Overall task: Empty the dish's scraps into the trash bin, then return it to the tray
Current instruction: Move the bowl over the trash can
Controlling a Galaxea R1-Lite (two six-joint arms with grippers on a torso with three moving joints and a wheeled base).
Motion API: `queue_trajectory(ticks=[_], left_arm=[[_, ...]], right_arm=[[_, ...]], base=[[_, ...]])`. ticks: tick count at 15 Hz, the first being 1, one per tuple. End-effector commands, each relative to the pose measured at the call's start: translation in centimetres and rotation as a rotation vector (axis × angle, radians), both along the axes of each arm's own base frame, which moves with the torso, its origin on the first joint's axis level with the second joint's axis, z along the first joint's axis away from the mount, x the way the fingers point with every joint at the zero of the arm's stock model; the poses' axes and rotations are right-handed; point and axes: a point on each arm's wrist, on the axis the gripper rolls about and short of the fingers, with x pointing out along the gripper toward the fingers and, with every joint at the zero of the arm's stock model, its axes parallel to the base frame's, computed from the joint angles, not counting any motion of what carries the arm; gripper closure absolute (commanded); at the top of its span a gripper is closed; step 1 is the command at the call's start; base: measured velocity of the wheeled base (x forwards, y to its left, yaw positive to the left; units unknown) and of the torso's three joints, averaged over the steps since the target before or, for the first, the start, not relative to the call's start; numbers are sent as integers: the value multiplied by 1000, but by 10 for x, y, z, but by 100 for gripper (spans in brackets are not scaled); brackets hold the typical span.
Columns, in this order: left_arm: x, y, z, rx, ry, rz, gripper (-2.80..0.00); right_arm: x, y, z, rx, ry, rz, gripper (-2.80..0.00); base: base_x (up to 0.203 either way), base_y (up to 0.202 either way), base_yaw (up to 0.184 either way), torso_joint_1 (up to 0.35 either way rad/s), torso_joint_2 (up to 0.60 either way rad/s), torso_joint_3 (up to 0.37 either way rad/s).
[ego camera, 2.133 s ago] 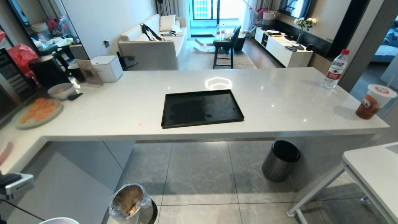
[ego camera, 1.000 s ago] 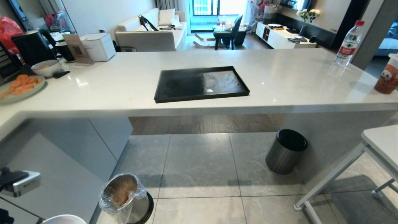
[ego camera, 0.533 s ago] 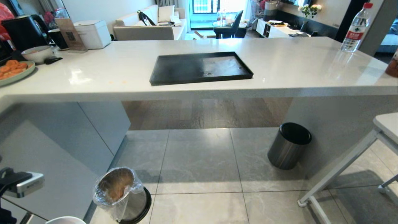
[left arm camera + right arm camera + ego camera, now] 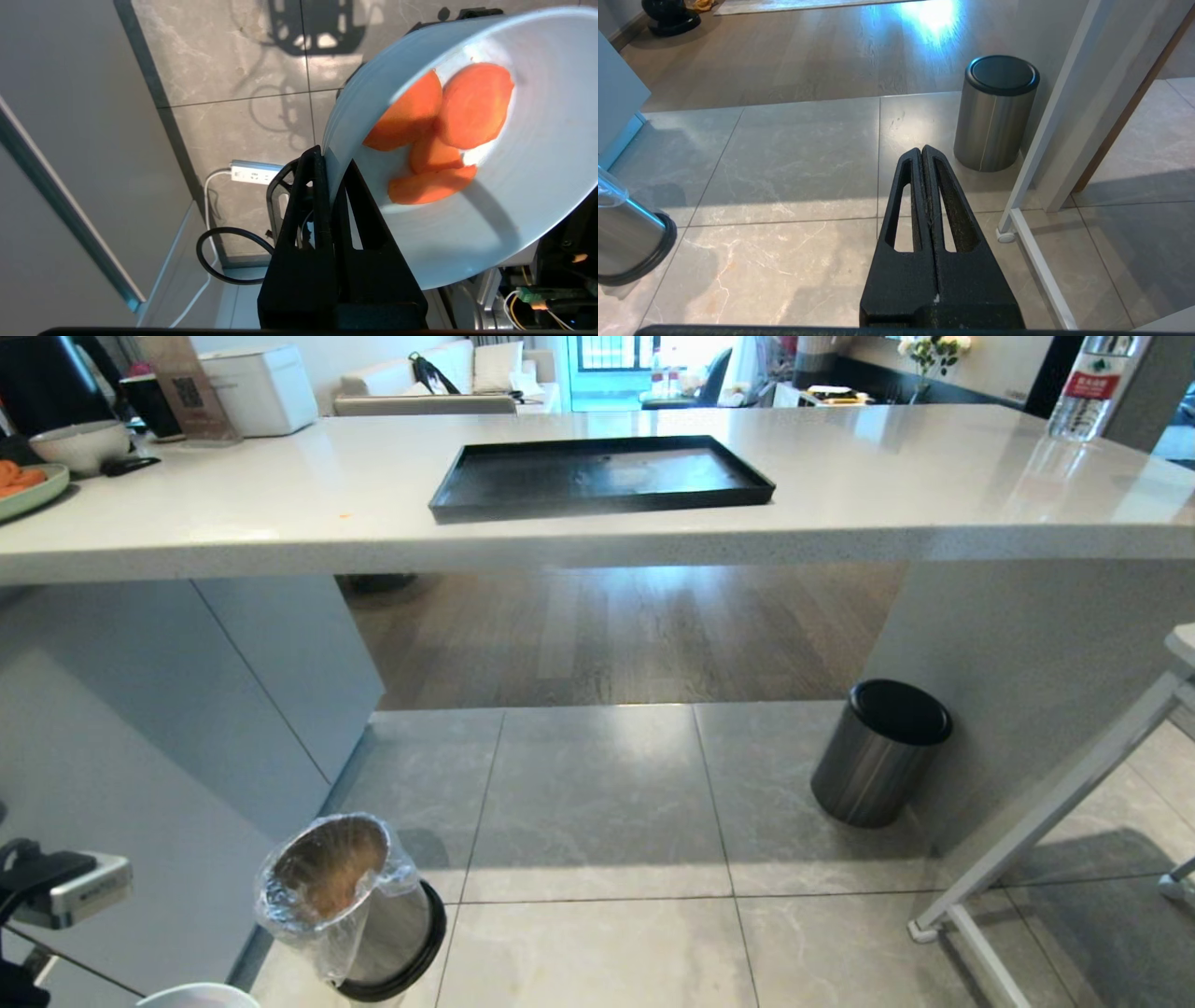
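My left gripper (image 4: 332, 161) is shut on the rim of the dish (image 4: 514, 200), a pale blue-white bowl held tilted above the floor tiles. The scraps (image 4: 439, 130), orange carrot slices, lie inside it against the wall. In the head view only the dish's rim (image 4: 196, 996) shows at the bottom left, beside the trash bin (image 4: 341, 896), a shiny metal can with a crinkled clear liner standing on the floor. The black tray (image 4: 602, 474) lies empty on the counter. My right gripper (image 4: 922, 151) is shut on nothing, low over the floor.
A dark-grey bin with a black top (image 4: 878, 756) stands under the counter (image 4: 280, 513) on the right. A white table frame (image 4: 1027, 849) is at the far right. A plate of carrot slices (image 4: 23, 485) and a greyish bowl (image 4: 79, 443) sit at the counter's left end. A power strip (image 4: 254, 170) and cable lie on the floor.
The head camera has sunk, so the counter now shows almost edge-on and more floor is in view. The left gripper still holds the dish beside the trash bin.
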Motion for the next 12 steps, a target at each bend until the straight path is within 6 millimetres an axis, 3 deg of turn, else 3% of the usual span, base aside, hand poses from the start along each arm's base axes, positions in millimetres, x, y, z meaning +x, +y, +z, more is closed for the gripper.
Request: queue_trajectory(ticks=[1, 3, 12], left_arm=[[0, 0, 0, -1, 4, 0, 0], [0, 0, 0, -1, 4, 0, 0], [-1, 0, -1, -2, 11, 2, 0]], right_arm=[[0, 0, 0, 0, 0, -1, 0], [0, 0, 0, 0, 0, -1, 0], [0, 0, 0, -1, 0, -1, 0]], base=[[0, 0, 0, 27, 425, 462], [0, 0, 0, 0, 176, 208], [0, 0, 0, 0, 0, 0]])
